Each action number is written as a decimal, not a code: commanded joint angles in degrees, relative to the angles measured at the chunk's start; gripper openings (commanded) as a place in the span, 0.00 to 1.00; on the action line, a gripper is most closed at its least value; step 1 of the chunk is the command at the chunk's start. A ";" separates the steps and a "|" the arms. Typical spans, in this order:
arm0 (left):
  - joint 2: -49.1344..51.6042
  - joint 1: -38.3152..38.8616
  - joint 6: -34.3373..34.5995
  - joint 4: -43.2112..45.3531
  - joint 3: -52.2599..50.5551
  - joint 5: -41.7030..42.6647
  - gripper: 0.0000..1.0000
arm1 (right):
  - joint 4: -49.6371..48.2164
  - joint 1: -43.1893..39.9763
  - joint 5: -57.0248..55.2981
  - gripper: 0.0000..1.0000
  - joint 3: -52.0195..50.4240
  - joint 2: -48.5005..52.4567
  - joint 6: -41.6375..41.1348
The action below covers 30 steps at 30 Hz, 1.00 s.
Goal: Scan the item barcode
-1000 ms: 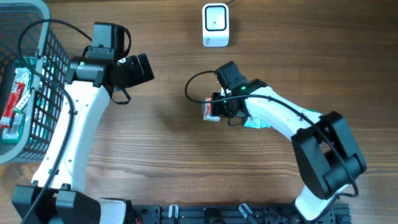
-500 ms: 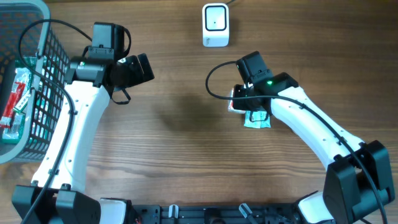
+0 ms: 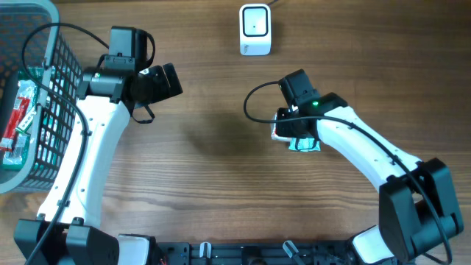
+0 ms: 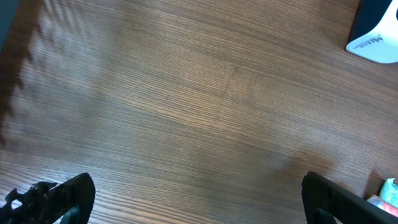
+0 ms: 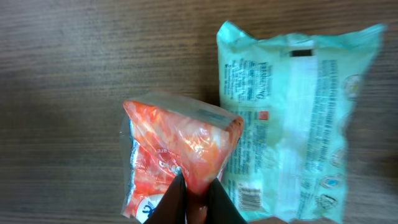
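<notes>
The red snack packet (image 5: 180,149) is pinched at its edge by the right gripper (image 5: 193,186), jaws clamped together on the wrapper. It's over the wooden table (image 3: 206,191), right of centre, just beside a teal packet (image 5: 298,124) lying flat. The white barcode scanner (image 3: 255,29) stands well apart at the far edge. Over to the left gripper (image 4: 199,199): jaws wide apart, holding nothing, near the wire basket (image 3: 59,73).

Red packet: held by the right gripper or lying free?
Held. In the right wrist view the right gripper is pinched shut on the lower edge of the red packet, beside the teal packet. Lifted or resting: cannot tell.
</notes>
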<state>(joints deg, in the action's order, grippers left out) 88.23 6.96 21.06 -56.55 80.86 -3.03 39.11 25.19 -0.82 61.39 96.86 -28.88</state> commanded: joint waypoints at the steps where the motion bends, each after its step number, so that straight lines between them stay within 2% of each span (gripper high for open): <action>1: -0.46 -0.11 -0.94 0.15 0.04 0.63 1.00 | -2.29 0.33 2.16 0.30 -1.81 1.25 2.10; 4: -0.46 -0.11 -0.94 0.15 0.04 0.63 1.00 | -1.64 0.33 2.19 0.64 0.17 1.01 4.92; 6: -0.46 -0.11 -0.94 0.15 0.04 0.63 1.00 | 0.26 0.26 2.16 0.69 2.58 0.50 6.47; 9: -0.46 -0.11 -0.94 0.15 0.04 0.63 1.00 | 4.31 -0.72 2.14 0.70 7.93 -0.90 6.58; 12: -0.46 -0.11 -0.94 0.15 0.04 0.63 1.00 | 7.78 -3.45 2.08 0.83 13.88 -2.19 8.50; 14: -0.46 -0.11 -0.94 0.15 0.04 0.63 1.00 | 10.01 -6.40 1.31 0.85 17.40 -2.54 11.50; 15: -0.46 -0.11 -0.94 0.15 0.04 0.63 1.00 | 10.40 -7.61 0.52 0.90 18.08 -2.60 12.33; 16: -0.46 -0.11 -0.94 0.15 0.04 0.63 1.00 | 10.73 -9.18 -1.03 1.00 18.51 -2.62 12.61; 19: -0.46 -0.11 -0.94 0.15 0.04 0.63 1.00 | 11.15 -15.04 -6.75 1.00 18.53 -2.58 12.59; 24: -0.46 -0.11 -0.94 0.15 0.04 0.63 1.00 | 12.57 -22.62 -8.26 1.00 18.53 -2.58 12.87; 30: -0.46 -0.11 -0.94 0.15 0.04 0.63 1.00 | 12.31 -26.08 -8.24 1.00 18.53 -2.58 12.81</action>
<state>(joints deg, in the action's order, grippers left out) 88.23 6.96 21.06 -56.58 80.86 -3.03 51.66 -0.62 -7.81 79.37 94.63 -16.73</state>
